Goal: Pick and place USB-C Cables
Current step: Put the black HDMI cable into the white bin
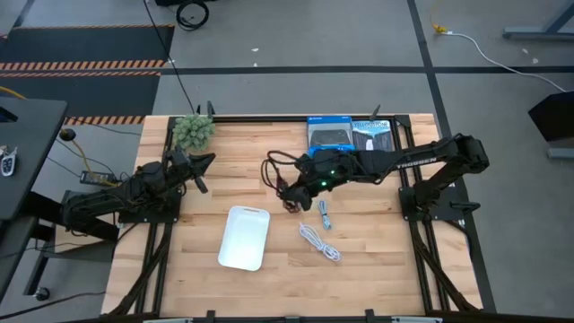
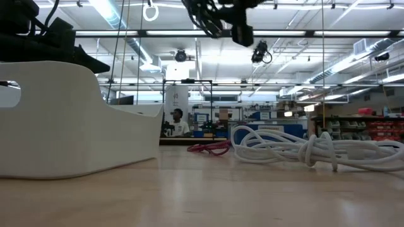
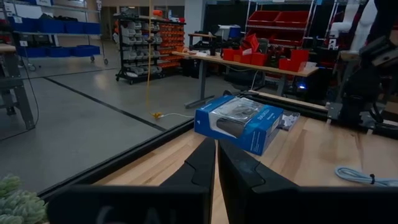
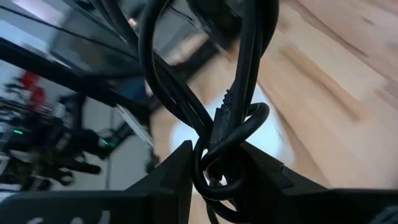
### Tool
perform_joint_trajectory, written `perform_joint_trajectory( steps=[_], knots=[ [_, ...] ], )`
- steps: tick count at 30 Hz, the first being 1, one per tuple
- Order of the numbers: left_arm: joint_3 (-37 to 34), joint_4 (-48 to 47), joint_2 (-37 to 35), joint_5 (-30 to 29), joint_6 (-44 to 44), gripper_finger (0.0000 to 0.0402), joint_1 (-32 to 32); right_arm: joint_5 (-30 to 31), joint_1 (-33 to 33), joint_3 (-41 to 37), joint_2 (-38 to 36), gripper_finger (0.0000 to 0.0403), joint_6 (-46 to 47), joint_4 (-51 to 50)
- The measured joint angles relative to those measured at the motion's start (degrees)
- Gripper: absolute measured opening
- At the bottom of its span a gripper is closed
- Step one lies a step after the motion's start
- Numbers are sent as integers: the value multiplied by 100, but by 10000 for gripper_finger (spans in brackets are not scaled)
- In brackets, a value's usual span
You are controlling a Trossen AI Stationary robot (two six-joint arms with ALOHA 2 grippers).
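While the right gripper [image 4: 214, 171] holds the black cable [image 4: 233, 112] clamped in its narrow jaws above the table, mid-table — item: light, limp, loops dangling, likely to swing; grip best at the bundled middle. White cable [image 1: 320, 243] and dark red cable [image 2: 209, 148] lie on the wood. Left gripper [image 3: 216, 163] waits closed, table's left.

Two dark jointed arms, white TROSSEN lettering, green light near the right wrist.

Grey concrete floor [image 1: 359, 36] with hazard-striped mats [image 1: 85, 65] upper left; beyond, shelving with red bins [image 3: 273, 15] under ceiling strip lights [image 2: 113, 16].
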Motion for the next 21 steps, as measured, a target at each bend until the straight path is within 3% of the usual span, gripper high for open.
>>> perform_joint_trajectory(
  steps=[8, 21],
  knots=[
    [-1, 1, -1, 1, 0, 25, 1, 48, 148, 131, 219, 114, -65, 933],
    [3, 80, 128, 16, 0, 25, -3, -48, 322, 2511, 1500, 115, -2262, -742]
  ],
)
